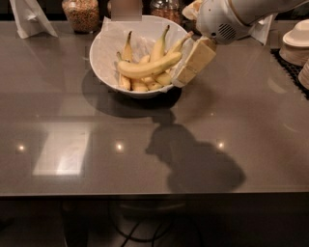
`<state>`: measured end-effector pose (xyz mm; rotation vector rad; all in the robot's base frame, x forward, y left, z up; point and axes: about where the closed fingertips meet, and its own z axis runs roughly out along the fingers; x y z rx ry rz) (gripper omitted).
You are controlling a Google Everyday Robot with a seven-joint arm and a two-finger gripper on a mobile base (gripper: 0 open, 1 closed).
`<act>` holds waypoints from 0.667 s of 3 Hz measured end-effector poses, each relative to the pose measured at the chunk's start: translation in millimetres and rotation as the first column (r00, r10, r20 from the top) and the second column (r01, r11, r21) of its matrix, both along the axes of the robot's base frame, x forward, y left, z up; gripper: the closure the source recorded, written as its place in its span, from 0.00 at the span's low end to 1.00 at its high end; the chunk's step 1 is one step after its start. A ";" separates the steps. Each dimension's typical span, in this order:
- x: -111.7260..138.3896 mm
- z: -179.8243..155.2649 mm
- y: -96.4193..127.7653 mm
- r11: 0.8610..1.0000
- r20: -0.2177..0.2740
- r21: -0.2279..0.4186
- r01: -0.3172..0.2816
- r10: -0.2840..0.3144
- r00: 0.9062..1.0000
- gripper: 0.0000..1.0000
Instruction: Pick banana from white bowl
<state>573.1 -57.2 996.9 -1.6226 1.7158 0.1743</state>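
The white bowl (104, 53) stands at the back middle of the dark table, lined with crinkled white paper. The banana (149, 66), long, thick and pale yellow, lies across the top of several shorter bananas with upright dark-tipped stems. My gripper (192, 65), with cream-coloured fingers, hangs from the white arm at the bowl's right rim, just right of the banana's right end and above the table. It holds nothing that I can see.
Glass jars of grain (81, 12) stand behind the bowl. A white napkin holder (29, 17) is at the back left. Stacks of small white dishes (295, 46) sit at the right edge on a black mat.
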 end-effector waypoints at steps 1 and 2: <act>0.1 -0.1 0.3 1.000 0.000 0.000 -0.001 0.001 1.000 0.00; 9.7 -4.2 21.8 0.999 0.015 0.006 -0.043 0.043 0.999 0.00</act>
